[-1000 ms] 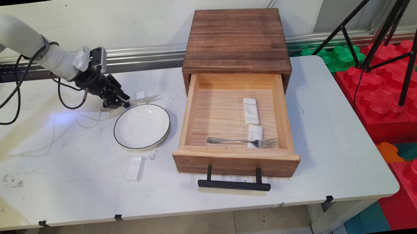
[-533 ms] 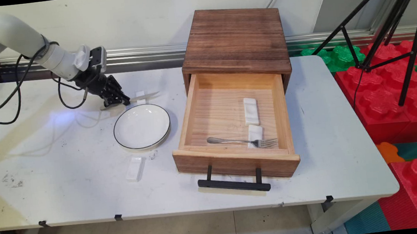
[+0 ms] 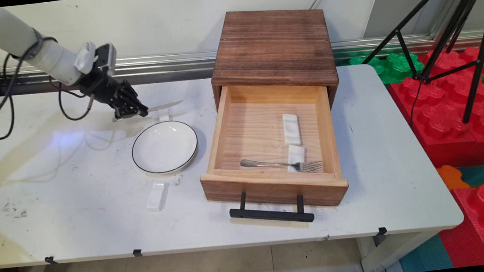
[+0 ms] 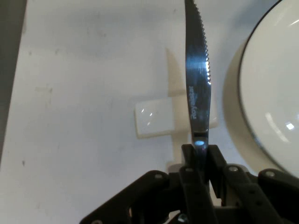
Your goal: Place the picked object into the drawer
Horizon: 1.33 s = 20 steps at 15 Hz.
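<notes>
Clamped on the handle of a serrated knife point(image 4: 198, 79), the gripper point(image 3: 140, 113) holds the blade out level toward the open wooden drawer point(image 3: 270, 151), above a small white rest point(image 4: 156, 121) on the table point(image 3: 74, 187) and just beside the black-rimmed plate point(image 3: 164, 147) (the grip sits at the front of the handle, so the whole blade sticks out free). Compared with a second ago, the knife has come up off the rest, where it lay near the plate's far rim, and the hand is higher and slightly further back.
</notes>
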Each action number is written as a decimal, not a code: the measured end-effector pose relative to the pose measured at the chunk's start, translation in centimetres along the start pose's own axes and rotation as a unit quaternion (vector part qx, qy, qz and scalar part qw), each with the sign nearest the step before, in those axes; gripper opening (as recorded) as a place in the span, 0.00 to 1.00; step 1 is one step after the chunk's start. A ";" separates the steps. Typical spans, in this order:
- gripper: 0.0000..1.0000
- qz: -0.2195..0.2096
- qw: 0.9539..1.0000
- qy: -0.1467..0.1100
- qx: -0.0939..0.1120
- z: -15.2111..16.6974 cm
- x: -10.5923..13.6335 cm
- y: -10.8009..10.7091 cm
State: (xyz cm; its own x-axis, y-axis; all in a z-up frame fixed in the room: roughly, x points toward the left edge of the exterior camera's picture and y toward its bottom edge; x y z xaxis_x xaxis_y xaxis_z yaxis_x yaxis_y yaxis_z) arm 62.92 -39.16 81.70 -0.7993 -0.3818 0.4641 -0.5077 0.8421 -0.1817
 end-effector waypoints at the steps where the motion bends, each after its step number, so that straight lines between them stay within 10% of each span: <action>1: 0.00 0.005 1.000 0.003 -0.001 -0.8 0.4 0.3; 20: 0.00 0.068 0.990 0.116 -0.033 -8.3 15.2 7.8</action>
State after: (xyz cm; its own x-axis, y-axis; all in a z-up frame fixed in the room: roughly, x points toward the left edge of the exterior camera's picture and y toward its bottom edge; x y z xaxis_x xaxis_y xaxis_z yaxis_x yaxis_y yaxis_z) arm 49.45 -35.21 94.51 -0.7598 -0.1716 0.6271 -0.3718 0.9059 -0.2027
